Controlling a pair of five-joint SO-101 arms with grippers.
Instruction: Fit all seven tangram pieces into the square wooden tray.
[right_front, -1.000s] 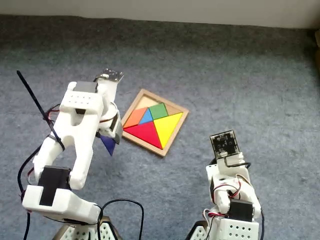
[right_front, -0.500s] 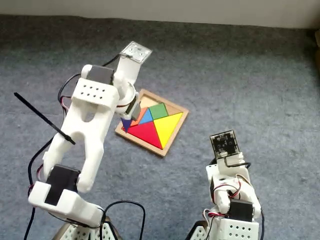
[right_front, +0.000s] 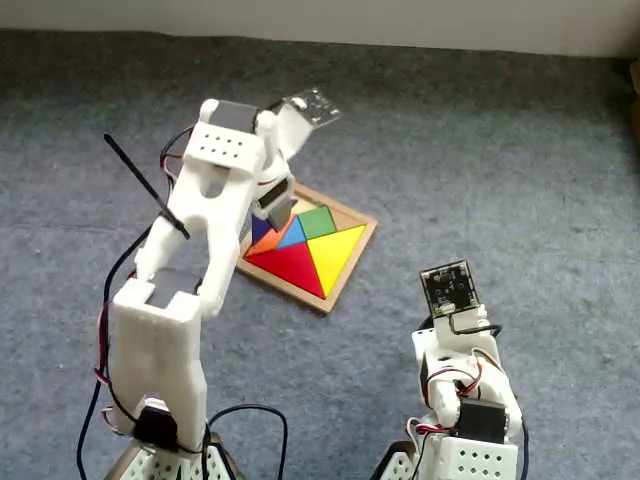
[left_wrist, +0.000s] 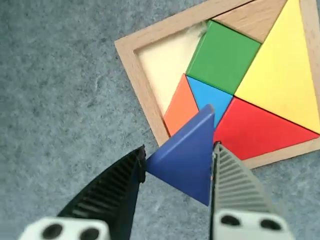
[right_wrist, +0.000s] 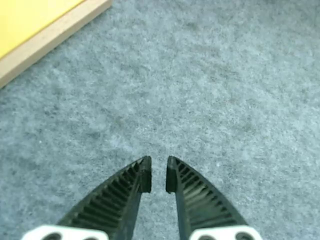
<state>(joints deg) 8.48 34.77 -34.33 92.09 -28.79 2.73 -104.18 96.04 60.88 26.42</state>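
Note:
The square wooden tray (right_front: 349, 267) (left_wrist: 144, 92) lies on the grey carpet and holds red (right_front: 290, 265), yellow (right_front: 336, 253), green (right_front: 318, 221), light blue (right_front: 292, 235), orange and plain wooden pieces. Bare wood shows at one spot inside the tray (left_wrist: 165, 60). My left gripper (left_wrist: 176, 160) is shut on a dark blue triangle (left_wrist: 187, 156) (right_front: 261, 229), held above the tray's left edge near the orange piece (left_wrist: 181, 107). My right gripper (right_wrist: 156, 176) hovers low over bare carpet near the tray's corner (right_wrist: 55, 31), jaws almost together with nothing between them.
Grey carpet (right_front: 500, 170) surrounds the tray on all sides. The right arm (right_front: 458, 350) stands folded at the front right. A black cable tie (right_front: 145, 185) sticks out from the left arm. A pale wall strip (right_front: 400, 20) runs along the back.
The left arm has swung from the carpet left of the tray up and to the right, carrying the dark blue triangle over the tray's left edge. The right arm has stayed still.

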